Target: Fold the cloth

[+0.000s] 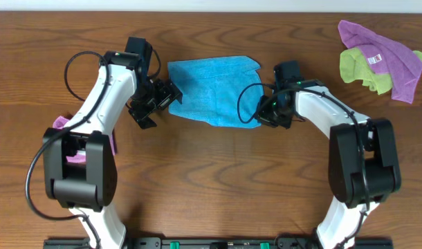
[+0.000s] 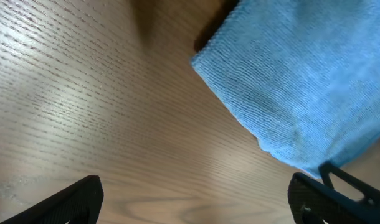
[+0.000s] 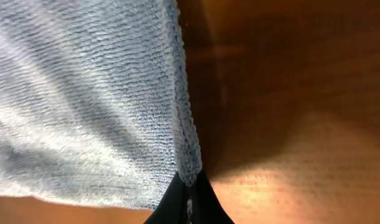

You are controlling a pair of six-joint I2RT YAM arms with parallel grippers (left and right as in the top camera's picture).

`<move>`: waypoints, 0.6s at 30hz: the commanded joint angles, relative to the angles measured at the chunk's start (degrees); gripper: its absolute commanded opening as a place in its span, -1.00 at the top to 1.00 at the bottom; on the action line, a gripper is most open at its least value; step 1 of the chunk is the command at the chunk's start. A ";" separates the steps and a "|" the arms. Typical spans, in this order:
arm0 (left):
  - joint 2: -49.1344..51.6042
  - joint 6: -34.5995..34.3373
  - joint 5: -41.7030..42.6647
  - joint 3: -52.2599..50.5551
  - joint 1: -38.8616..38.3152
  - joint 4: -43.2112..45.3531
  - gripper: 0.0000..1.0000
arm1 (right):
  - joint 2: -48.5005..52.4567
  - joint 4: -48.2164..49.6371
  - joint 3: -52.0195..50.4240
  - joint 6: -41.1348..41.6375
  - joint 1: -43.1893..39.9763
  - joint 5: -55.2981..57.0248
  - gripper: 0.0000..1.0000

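Evidently set to lift for a fold, R gripper (image 3: 189,204) pinches an edge of the bright sky-blue soft square cloth (image 1: 214,90), while L gripper (image 2: 199,202) gapes empty beside opp. side.

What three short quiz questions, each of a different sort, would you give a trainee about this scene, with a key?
1. True or false: the left gripper is shut on the cloth.
2. Choose one: in the overhead view, the purple cloth and the yellow-green cloth lie A) near the top right corner of the table, B) between the two arms, C) on top of the blue cloth.
3. Fill in: the ___ gripper pinches an edge of the cloth.

Key: 1 false, its fingers stand wide apart beside the cloth; 2 A; 3 right, as the right gripper has its fingers closed on the hem.
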 commanded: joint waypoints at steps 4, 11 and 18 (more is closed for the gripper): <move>7.54 0.90 3.21 0.28 0.24 -0.26 -1.00 | -10.71 -0.52 -0.24 0.20 0.44 -0.46 0.97; 10.67 0.46 5.01 0.28 -1.99 1.31 -0.64 | -17.51 -0.55 -0.22 0.17 0.44 1.07 0.97; 10.67 -3.74 5.22 0.28 -5.14 10.36 -0.64 | -17.51 -1.14 -0.22 0.17 0.48 -1.09 0.98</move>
